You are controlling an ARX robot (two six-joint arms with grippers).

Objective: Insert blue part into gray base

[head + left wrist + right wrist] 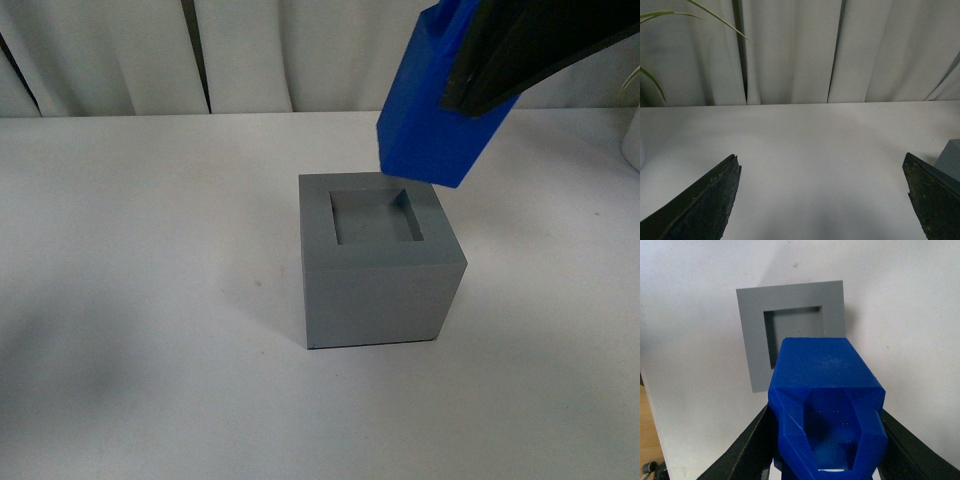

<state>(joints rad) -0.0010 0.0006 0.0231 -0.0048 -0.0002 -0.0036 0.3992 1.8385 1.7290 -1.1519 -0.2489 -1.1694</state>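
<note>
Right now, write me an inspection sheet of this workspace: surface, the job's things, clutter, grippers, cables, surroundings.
Surface: white table, matte, with soft shadows.
Job's things: gray base stands on the table, its square recess facing up with nothing in it. The blue part is in the air, tilted, near the base's far right edge and not in the recess.
Clutter: a white object cut off at the right edge; cannot tell what it is.
Grippers: right gripper shut on the blue part; left gripper open, holding nothing.
Cables: nothing seen.
Surroundings: pale curtains behind the table, plant leaves on the left arm's side.
</note>
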